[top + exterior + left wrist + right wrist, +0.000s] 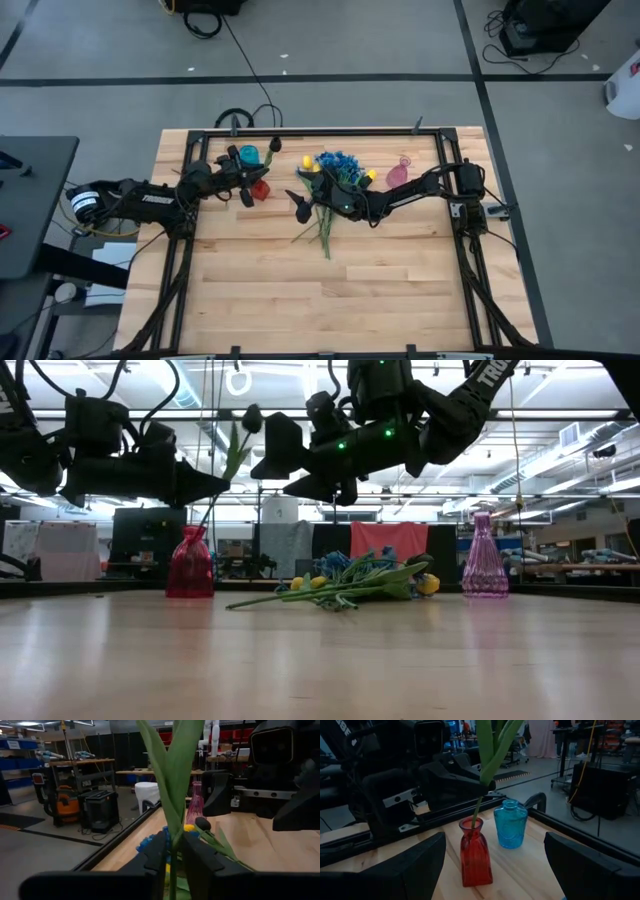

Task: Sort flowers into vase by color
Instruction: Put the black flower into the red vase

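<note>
Left gripper (215, 485) hovers directly above the red vase (190, 568), its fingers (152, 857) close around the green stem of a dark tulip (251, 418), pinching or just easing off; which, the views do not settle. The stem's foot already sits in the red vase's neck, so the hold probably only keeps it upright. Right gripper (298, 203), spread wide and empty, hangs beside the red vase above the remaining flowers (333, 190) lying on the counter (400, 290), apparently ready for the next pick.

red vase (475, 854) | blue vase (510, 824) | pink vase (485, 557) | blue, yellow flowers (338, 172) | green stems (300, 597)
</note>
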Controlling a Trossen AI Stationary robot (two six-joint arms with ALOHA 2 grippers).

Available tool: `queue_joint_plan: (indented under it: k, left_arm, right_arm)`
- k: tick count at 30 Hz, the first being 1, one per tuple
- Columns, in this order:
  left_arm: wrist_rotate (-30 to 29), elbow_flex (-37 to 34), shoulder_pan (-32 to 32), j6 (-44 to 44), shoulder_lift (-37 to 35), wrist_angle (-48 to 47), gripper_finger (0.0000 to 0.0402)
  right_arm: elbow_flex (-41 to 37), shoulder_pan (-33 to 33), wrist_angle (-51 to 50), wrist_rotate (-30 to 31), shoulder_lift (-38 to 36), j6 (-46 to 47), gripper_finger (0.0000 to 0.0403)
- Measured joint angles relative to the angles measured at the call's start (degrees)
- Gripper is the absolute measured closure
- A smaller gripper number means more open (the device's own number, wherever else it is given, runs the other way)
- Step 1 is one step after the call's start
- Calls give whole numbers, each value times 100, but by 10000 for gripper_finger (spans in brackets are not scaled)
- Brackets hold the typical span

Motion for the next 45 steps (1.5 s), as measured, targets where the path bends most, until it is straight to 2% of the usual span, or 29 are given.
queue_joint_plan:
  k: [7,16,22,31,38,45]
  left_arm:
    - [-60,0,-1,6,-2,2,276]
    - [-168,0,-2,-61,-183,-250,253]
    - [-390,0,-2,39,-787,-920,248]
    - [-850,-2,-6,35,-2152,-2584,248]
    - [-945,-2,-171,-625,-2894,-3932,249]
    - [-1828,-2,-686,-510,-3441,-4623,249]
  right_arm:
    - [0,0,-9,2,0,-7,56]
    - [0,0,-34,2,0,-9,56]
    - [0,0,-134,36,0,-40,56]
    - [0,0,-304,31,0,-14,56]
    - [0,0,-921,48,-266,-1,56]
    - [0,0,-1721,48,-684,-6,56]
